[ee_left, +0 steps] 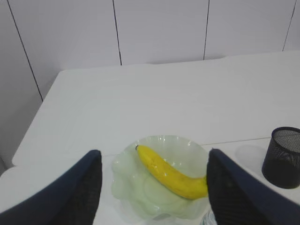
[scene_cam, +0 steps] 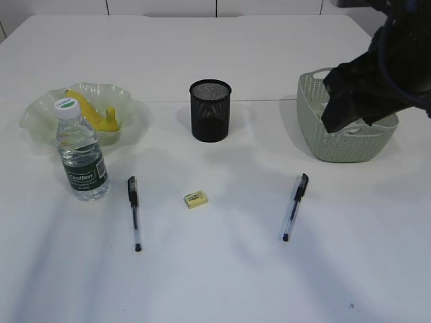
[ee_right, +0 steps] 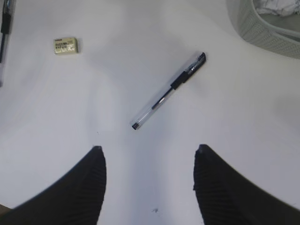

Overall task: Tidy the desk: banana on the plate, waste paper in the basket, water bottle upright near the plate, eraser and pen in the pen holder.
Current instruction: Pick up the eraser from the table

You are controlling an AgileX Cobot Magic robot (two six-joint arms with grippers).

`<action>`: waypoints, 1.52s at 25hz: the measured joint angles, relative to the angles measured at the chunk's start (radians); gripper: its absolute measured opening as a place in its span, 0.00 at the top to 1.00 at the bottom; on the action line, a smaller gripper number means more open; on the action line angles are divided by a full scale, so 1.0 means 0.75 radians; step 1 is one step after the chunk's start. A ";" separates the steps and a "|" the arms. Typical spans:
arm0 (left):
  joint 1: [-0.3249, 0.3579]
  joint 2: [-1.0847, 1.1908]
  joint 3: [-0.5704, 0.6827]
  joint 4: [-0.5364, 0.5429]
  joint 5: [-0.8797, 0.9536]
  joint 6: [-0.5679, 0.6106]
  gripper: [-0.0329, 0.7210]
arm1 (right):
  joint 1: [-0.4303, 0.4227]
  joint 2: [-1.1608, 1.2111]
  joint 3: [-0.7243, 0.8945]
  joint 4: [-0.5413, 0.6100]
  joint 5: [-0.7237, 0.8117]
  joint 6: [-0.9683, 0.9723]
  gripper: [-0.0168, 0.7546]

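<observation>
The yellow banana (scene_cam: 100, 114) lies in the pale green glass plate (scene_cam: 40, 111). A clear water bottle (scene_cam: 81, 153) stands upright just in front of the plate. The black mesh pen holder (scene_cam: 210, 110) stands mid-table. Before it lie a yellow eraser (scene_cam: 196, 199) and two pens, one on the left (scene_cam: 134, 212) and one on the right (scene_cam: 295, 206). Crumpled waste paper (ee_right: 277, 7) sits in the green basket (scene_cam: 340, 145). My left gripper (ee_left: 154, 152) is open well short of the plate and holds nothing. My right gripper (ee_right: 149, 149) is open and empty over bare table, near the right pen (ee_right: 168, 91).
My right arm (scene_cam: 377, 74) hangs dark over the basket's rim at the right. White wall panels stand behind the table's far edge (ee_left: 140, 65). In the left wrist view the pen holder (ee_left: 282, 157) stands to the plate's right.
</observation>
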 joint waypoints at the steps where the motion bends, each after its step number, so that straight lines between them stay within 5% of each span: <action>1: -0.015 0.000 0.011 -0.007 0.011 0.000 0.31 | 0.006 0.000 0.000 0.006 -0.012 0.006 0.41; 13: -0.263 0.000 0.155 -0.142 0.246 0.000 0.31 | 0.087 0.231 -0.268 0.076 0.048 0.025 0.46; 28: -0.271 0.000 0.155 -0.274 0.444 -0.003 0.31 | 0.224 0.779 -0.821 0.052 0.209 0.074 0.47; 38: -0.271 0.002 0.155 -0.401 0.554 0.137 0.34 | 0.247 0.876 -0.865 0.050 0.216 0.089 0.47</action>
